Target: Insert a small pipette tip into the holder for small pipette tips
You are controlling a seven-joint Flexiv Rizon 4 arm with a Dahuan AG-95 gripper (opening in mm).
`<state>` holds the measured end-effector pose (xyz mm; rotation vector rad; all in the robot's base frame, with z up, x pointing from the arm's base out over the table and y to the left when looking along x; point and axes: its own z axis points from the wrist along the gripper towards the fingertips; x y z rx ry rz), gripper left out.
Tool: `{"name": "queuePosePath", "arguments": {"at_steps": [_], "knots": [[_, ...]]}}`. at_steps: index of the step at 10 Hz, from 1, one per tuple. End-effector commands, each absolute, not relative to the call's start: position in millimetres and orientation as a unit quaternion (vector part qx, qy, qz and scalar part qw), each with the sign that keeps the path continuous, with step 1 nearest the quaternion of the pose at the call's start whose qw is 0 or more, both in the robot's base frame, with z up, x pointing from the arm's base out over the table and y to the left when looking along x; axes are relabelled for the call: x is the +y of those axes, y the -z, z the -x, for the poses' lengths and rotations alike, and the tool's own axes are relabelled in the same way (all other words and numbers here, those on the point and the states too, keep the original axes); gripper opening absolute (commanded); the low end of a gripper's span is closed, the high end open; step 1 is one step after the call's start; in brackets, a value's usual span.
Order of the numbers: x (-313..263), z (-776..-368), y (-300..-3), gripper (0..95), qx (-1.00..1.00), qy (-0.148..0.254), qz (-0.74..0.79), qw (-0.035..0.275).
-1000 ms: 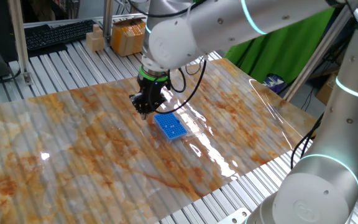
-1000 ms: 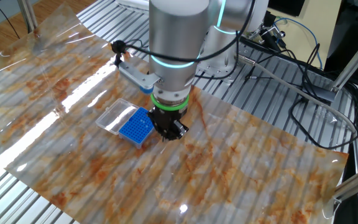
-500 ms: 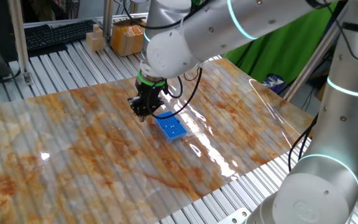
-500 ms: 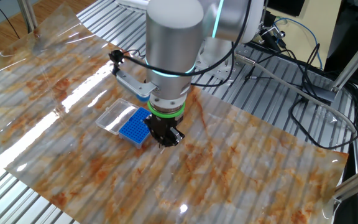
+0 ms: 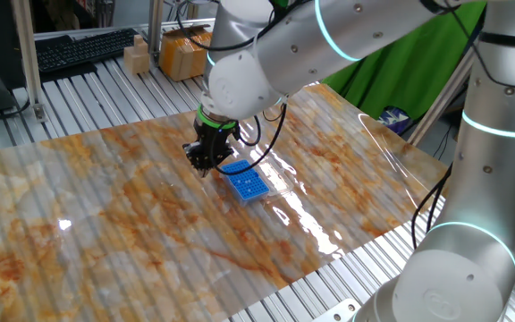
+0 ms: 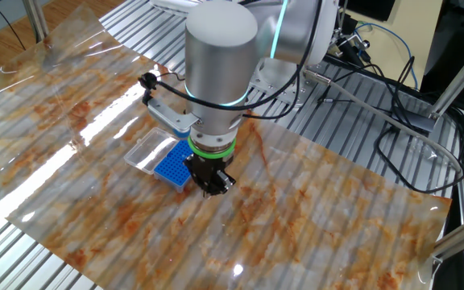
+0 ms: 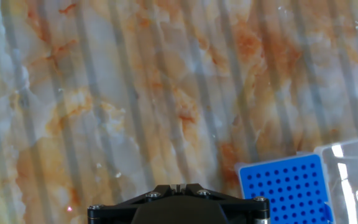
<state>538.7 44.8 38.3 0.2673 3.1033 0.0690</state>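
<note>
Gripper point(image 5: 204, 162) in one fixed view is pointing straight down, low over the marbled sheet point(image 5: 132, 215), and its jaws look pinched all the way together. Honestly can't make out any tip between them, it's too small and dark down there. The blue rack point(image 5: 246, 185) sits on the sheet just beside the gripper, on the side toward the green cloth point(image 5: 392, 72), not touching as far as I can tell.

From the other fixed view the gripper point(image 6: 210, 184) hangs under the fat silver arm point(image 6: 216, 72), again closed up tight, right next to one long edge of the blue rack point(image 6: 174, 165). A clear plastic lid point(image 6: 147, 151) lies flat against the rack's far side. Whether the fingers actually touch the sheet, can't say.

Hand view only catches the closed black fingers of the gripper point(image 7: 178, 185) at the bottom edge, fingertips meeting in the middle. The rack point(image 7: 283, 188) is down in the lower right corner, grid of little holes facing up, with the clear lid point(image 7: 352, 168) next to it at the frame edge.
</note>
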Motion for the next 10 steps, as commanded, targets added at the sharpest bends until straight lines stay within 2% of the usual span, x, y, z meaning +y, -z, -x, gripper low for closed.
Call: {"name": "queuePosePath", "arguments": {"at_steps": [1, 10], "knots": [[44.8, -539.4, -38.0, 0.0, 0.996, -0.023, -0.088, 0.013], [44.0, -538.6, -37.3, 0.0, 0.994, -0.027, -0.104, 0.006]]}}
